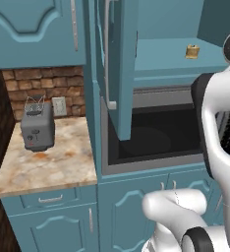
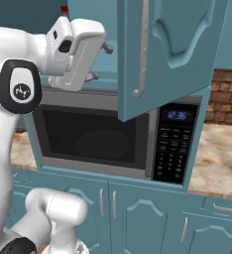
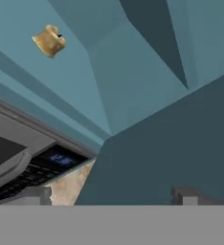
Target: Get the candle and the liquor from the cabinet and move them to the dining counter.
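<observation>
Teal kitchen units frame an open cabinet [image 1: 161,54] above the microwave [image 2: 95,136], its door [image 2: 162,54] swung out so the shelf can be reached. On that shelf the candle [image 1: 192,51] sits at about ten o'clock in the hand view. Raised level with the shelf, the gripper [image 2: 99,62] is spread wide and empty; a red cap [image 2: 64,9], likely the liquor, peeks at twelve o'clock

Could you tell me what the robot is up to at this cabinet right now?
The arm is raised toward the open cabinet above the microwave. Its end effector is open and holds nothing. The candle sits on the cabinet shelf, untouched. A red cap, apparently the liquor, peeks above the hand.
</observation>
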